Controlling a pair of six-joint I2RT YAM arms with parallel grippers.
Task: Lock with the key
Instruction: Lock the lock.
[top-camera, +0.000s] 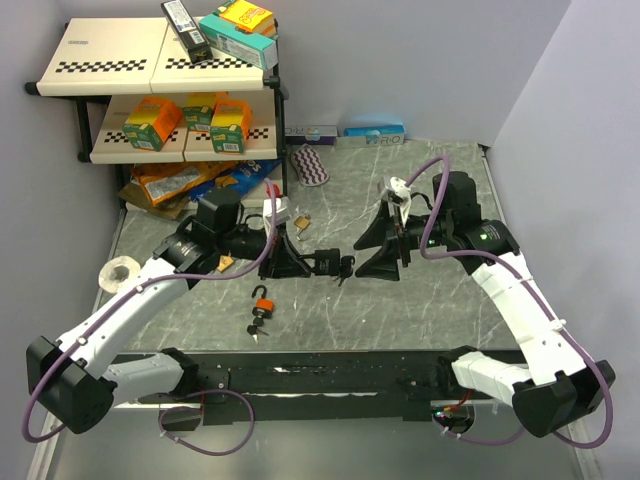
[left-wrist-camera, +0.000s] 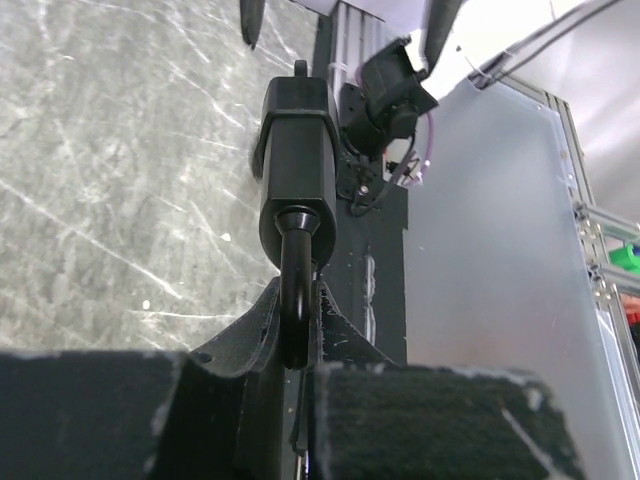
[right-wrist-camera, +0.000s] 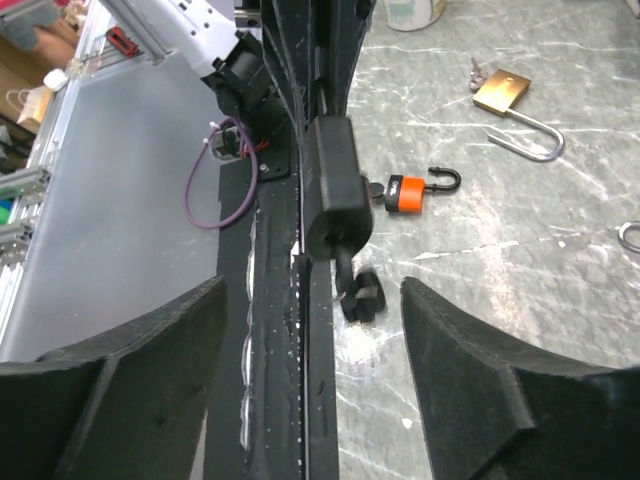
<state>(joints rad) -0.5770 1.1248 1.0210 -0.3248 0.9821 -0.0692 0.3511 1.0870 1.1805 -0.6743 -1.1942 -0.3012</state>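
My left gripper (top-camera: 288, 262) is shut on the shackle (left-wrist-camera: 295, 290) of a black padlock (top-camera: 322, 262) and holds it level above the table. The padlock's body (left-wrist-camera: 297, 170) points away from the fingers. A black key (right-wrist-camera: 360, 295) hangs from the padlock's far end (right-wrist-camera: 335, 185). My right gripper (top-camera: 382, 247) faces the padlock's key end, open and empty. Its fingers (right-wrist-camera: 500, 385) stand wide apart on either side of the key, not touching it.
An orange padlock (top-camera: 263, 302) with keys lies on the table in front of the left gripper. A brass padlock (top-camera: 300, 222) with an open shackle lies behind it. A tape roll (top-camera: 120, 272) sits at the left. A shelf rack (top-camera: 160, 75) with boxes stands at the back left.
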